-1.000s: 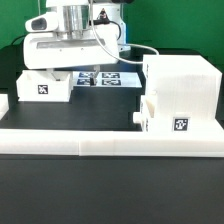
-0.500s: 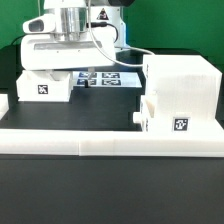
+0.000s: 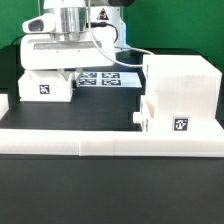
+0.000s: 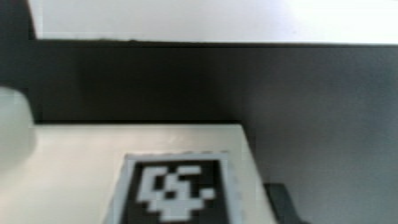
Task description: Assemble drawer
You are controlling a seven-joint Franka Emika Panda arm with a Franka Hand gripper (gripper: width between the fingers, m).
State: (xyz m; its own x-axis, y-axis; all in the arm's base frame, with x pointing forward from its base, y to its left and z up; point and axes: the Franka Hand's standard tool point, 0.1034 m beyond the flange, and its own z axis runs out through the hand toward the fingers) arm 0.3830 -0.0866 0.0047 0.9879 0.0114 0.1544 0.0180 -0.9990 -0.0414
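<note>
The large white housing [image 3: 181, 88] stands at the exterior view's right with a tag on its front. A small shallow white part [image 3: 147, 112] sticks out of its left side. A second small white box [image 3: 45, 86] with a tag lies at the left. My gripper [image 3: 62, 70] hangs low right over the back of that box, its fingers astride the box's right wall. In the wrist view the box's white surface with its tag [image 4: 175, 190] fills the lower left up close. One dark finger [image 4: 276, 203] shows beside the box's edge. The jaws' spacing does not show.
The long low white border rail [image 3: 110, 142] runs across the front and up the left side [image 3: 5, 104]. The marker board [image 3: 105, 79] lies flat behind the box, partly under the arm. A white cable [image 3: 135, 55] runs from the arm toward the housing.
The arm has shifted slightly toward the exterior view's left over the small box, uncovering a bit more of the marker board. The small box has moved slightly to the right.
</note>
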